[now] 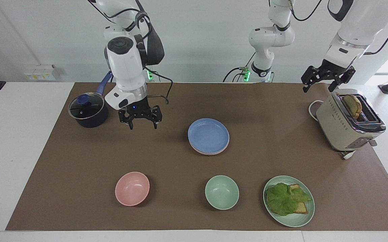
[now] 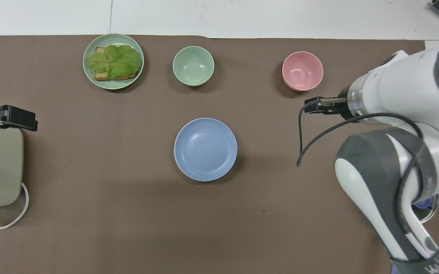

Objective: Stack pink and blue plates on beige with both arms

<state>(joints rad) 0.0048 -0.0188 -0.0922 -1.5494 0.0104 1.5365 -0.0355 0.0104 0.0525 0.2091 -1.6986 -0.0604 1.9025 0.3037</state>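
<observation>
The tabletop (image 1: 281,161) fills both views under a brown mat. The right arm (image 1: 126,67) stands at the upper left of the facing view, its end effector (image 1: 141,121) hanging wide and empty over bare mat beside the pot (image 1: 88,111). The left end effector (image 1: 326,79), upper right, hangs wide and empty above the toaster (image 1: 348,122); that arm waits. The stack sits at centre frame: blue plate (image 1: 208,134) on top, a pink plate (image 1: 210,152) rim showing beneath; I cannot tell whether beige lies under them. The stack looks done. A risk: the right arm's loose cable (image 2: 299,140) could snag the pot handle if it swings that way.
</observation>
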